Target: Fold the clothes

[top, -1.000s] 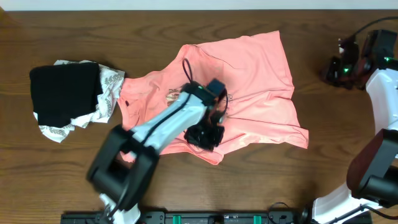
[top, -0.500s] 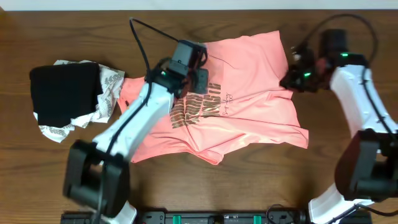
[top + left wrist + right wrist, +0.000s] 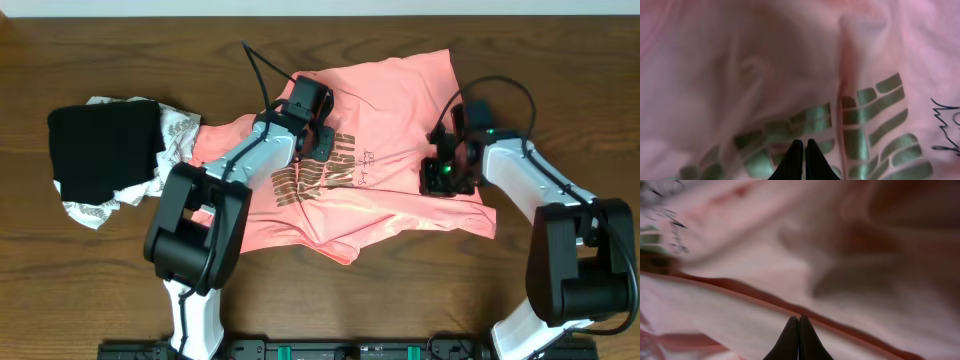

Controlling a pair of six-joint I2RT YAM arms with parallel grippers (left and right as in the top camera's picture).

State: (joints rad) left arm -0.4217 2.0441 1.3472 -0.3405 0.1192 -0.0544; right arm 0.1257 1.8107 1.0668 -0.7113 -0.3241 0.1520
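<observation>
**Both grippers down on the pink shirt, fingers together**

The pink T-shirt (image 3: pixel 400 100) lies spread and rumpled across the middle of the wooden table (image 3: pixel 90 290). Its printed front faces up, and its near edge is folded into uneven creases.

The left gripper (image 3: pixel 320 140) sits over the far left part of the shirt, just beside the brown block lettering (image 3: pixel 310 178). In the left wrist view its fingertips (image 3: pixel 797 150) are pressed together, with no gap, over the print. Whether any cloth is pinched between them cannot be told.

The right gripper (image 3: pixel 441 178) is on the right side of the shirt, near its right edge. In the right wrist view its fingers (image 3: pixel 791 330) are likewise closed tip to tip, just above a fold line in the fabric. That view is blurred, and a grip on the cloth cannot be confirmed.

At the left end of the table, a black garment (image 3: pixel 100 150) rests on a white patterned cloth (image 3: pixel 175 145). The white cloth touches the shirt's left corner.
</observation>
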